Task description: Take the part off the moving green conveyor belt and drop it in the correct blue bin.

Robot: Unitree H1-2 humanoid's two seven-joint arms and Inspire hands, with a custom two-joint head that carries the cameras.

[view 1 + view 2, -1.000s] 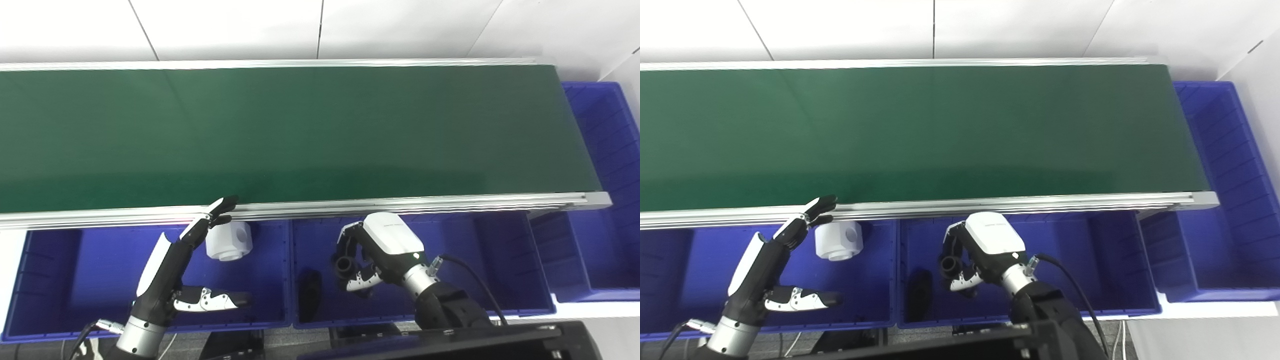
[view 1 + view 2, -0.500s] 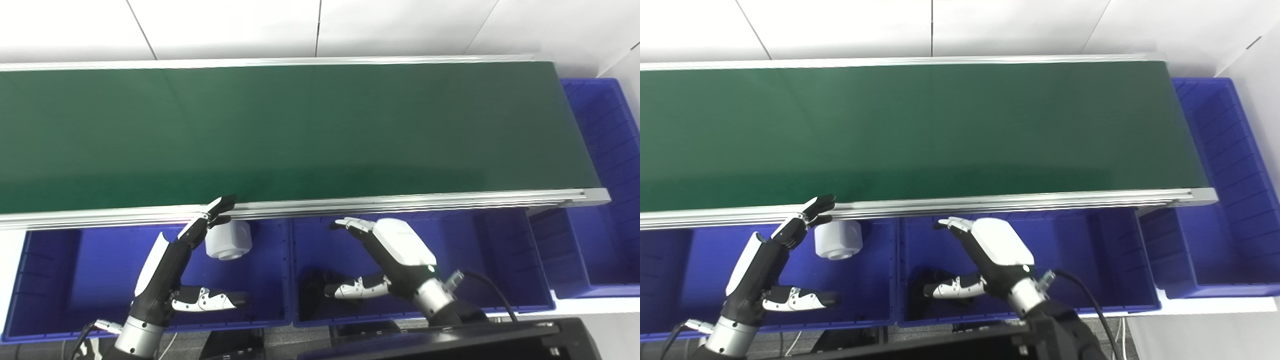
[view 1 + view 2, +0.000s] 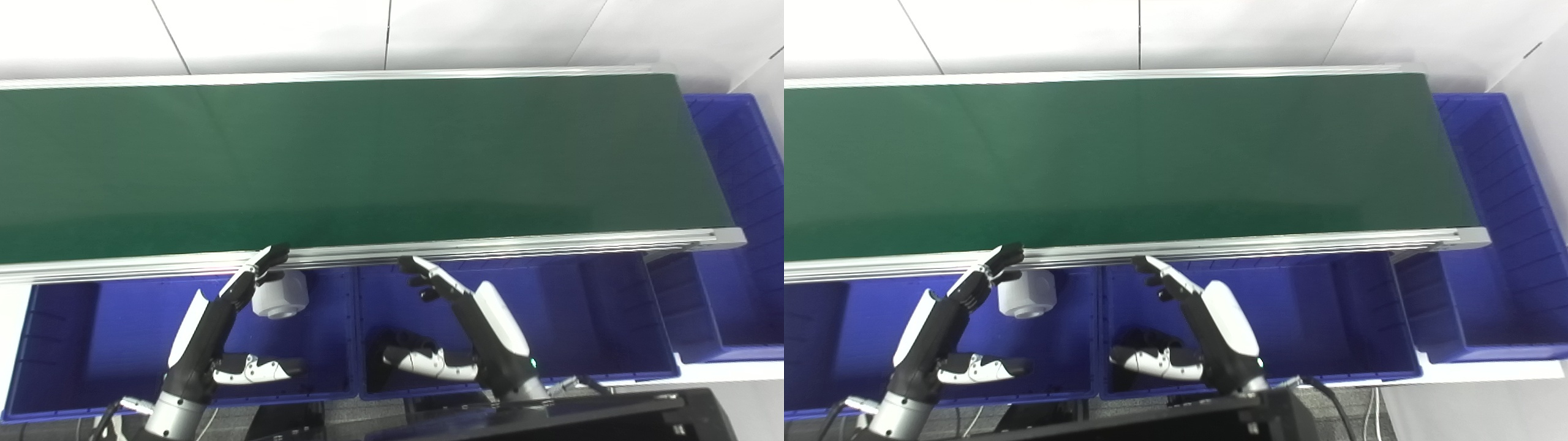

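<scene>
The green conveyor belt (image 3: 367,159) carries no part. My right hand (image 3: 471,331) is open and empty over the middle blue bin (image 3: 569,318), fingers spread and pointing toward the belt rail. Black parts (image 3: 392,349) lie on that bin's floor beside its thumb. My left hand (image 3: 214,318) is open and empty over the left blue bin (image 3: 92,343). Its fingertips (image 3: 269,257) are by the rail. A white cylindrical part (image 3: 280,295) lies in the left bin just right of those fingers.
A third blue bin (image 3: 741,184) stands at the belt's right end. An aluminium rail (image 3: 490,248) runs along the belt's near edge above the bins. A black casing (image 3: 612,416) fills the bottom right.
My right hand, shut on a black part one second ago, has opened and let it go into the middle bin, then stretched its fingers toward the rail. The left hand hardly moved.
</scene>
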